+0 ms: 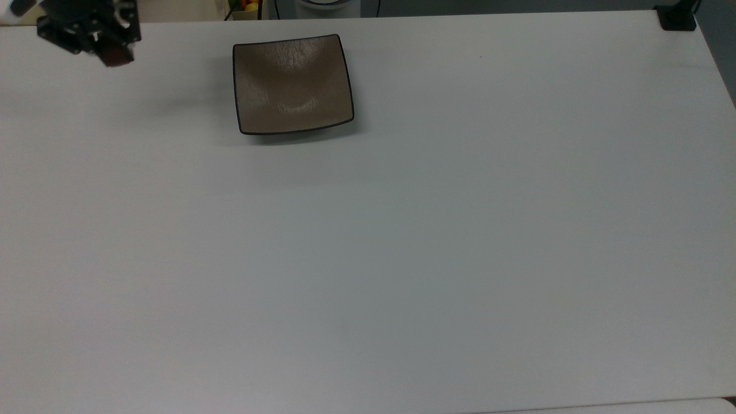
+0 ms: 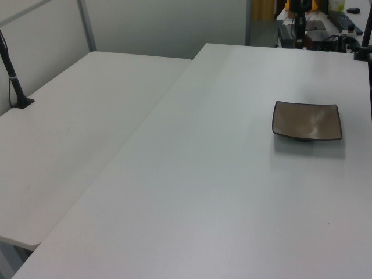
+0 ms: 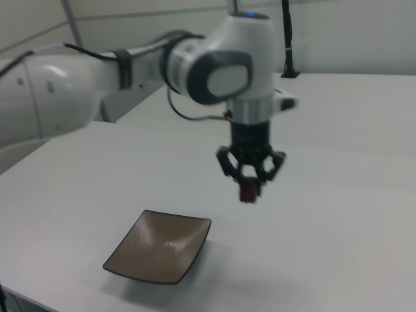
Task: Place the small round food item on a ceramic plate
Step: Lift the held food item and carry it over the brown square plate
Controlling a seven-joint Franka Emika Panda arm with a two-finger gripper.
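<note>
Counter (image 1: 437, 241) surface runs bare across most of the top view; the ceramic plate (image 1: 292, 83) sits upper left of centre, and the gripper (image 1: 106, 50) hangs in the upper left corner, jaws pinching the small round food item (image 1: 117, 57), apart from the plate.

Left view: plate (image 2: 307, 120) at the right, near the counter's right edge, a second white table (image 2: 70, 133) to the frame's left.

Right view: gripper (image 3: 250, 185) holds the food item (image 3: 247, 192) aloft, above and right of the plate (image 3: 160, 246).

No readable text, labels, brands or numbers anywhere.
</note>
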